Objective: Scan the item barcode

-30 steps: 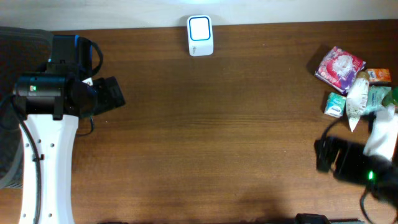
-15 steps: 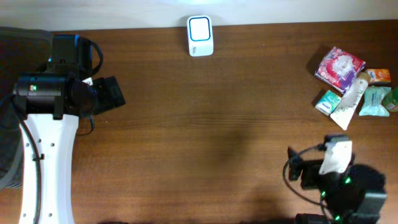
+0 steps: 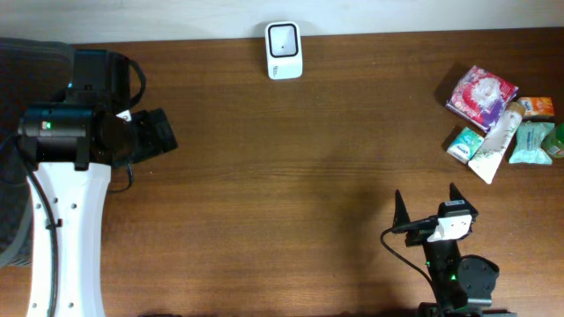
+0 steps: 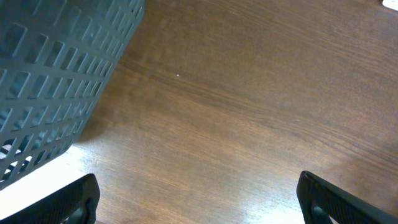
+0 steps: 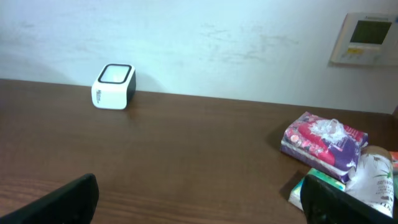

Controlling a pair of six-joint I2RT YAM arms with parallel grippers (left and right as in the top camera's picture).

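Our left jaws and our right jaws are both spread wide, and neither has anything in it. The right jaws sit low at the near edge of the desk (image 3: pixel 291 194), with the tips pointing toward the far wall. The left jaws hang over bare wood beside a grey-blue basket (image 4: pixel 56 74).

The things to scan lie in a little heap (image 3: pixel 502 132) at the far right of the desk, well apart from both jaws. The scanner (image 3: pixel 284 51), a small white box, stands in the middle of the far edge, well apart from the heap too.

In the heap we see a pink packet (image 3: pixel 480 92), a long white pouch (image 3: pixel 490 151) and a small teal packet (image 3: pixel 463 146), all close together.

We think the pink packet is light and soft, with a shiny, crinkly wrap. It could slip or squash. We would pinch it gently across its narrow middle, so its flat sides stay free to face the scanner. The white pouch touches its neighbours, so pulling one thing out may drag another along.

There is print on the packets, but it is too small and blurry for us to read. We cannot spot a barcode yet. A wall panel (image 5: pixel 367 37) has a tiny screen, and we cannot read that either.
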